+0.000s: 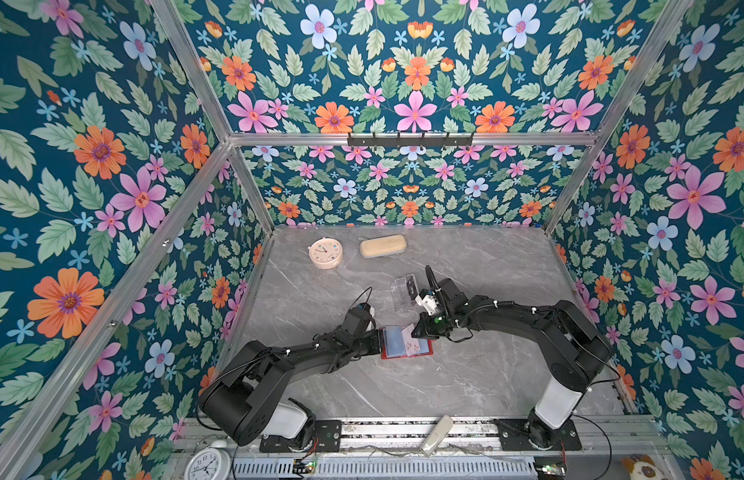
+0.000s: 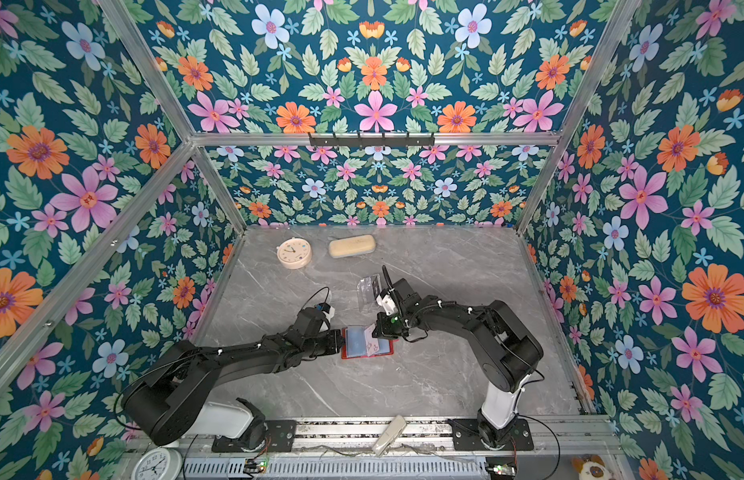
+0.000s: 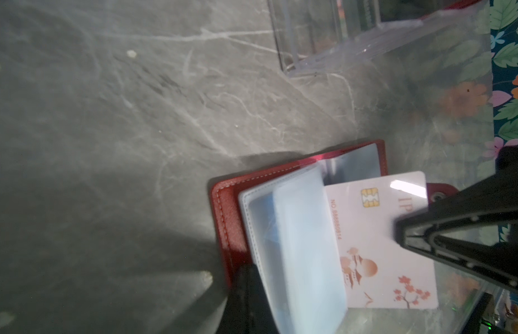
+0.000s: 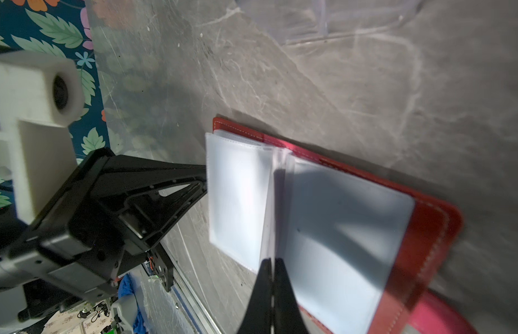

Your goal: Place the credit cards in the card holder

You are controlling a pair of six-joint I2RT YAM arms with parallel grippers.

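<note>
- right gripper [image 4: 271, 263] shows at the bottom edge of the right wrist view, its jaws pressed together on the near edge of the white card [image 3: 376, 245], which carries a gold chip and pink blossoms.
- that card stands tilted over the open card holder [image 1: 405, 344], with its leading edge down among the clear sleeves [image 4: 237, 196] close to the spine. whether it has entered a pocket mouth or only slipped between two pages, i cannot tell.
- the card holder lies flat and open on the table [image 1: 466, 374], red cover down, at mid-table between the two grippers.
- left gripper [image 4: 205, 181] is closed, with its tips at the holder's left edge against the outer sleeve. whether it pinches the sleeve or only pins it is not clear.
- the step in hand, as i judge it, is feeding the card into a sleeve.
- this goes best with the card lined up with the pocket's opening and pushed slowly along its own plane, while the left side stops the holder from sliding. a skewed corner would likely catch the soft plastic and buckle the page.
- a dark card [image 1: 412, 286] waits in the clear stand [image 1: 399, 297] just behind the holder and near the right wrist, so any lift should go up before swinging back.
- for room to move, there is bare table toward the front and right. the round clock [image 1: 325, 252] and beige case [image 1: 383, 245] sit well apart at the back.
</note>
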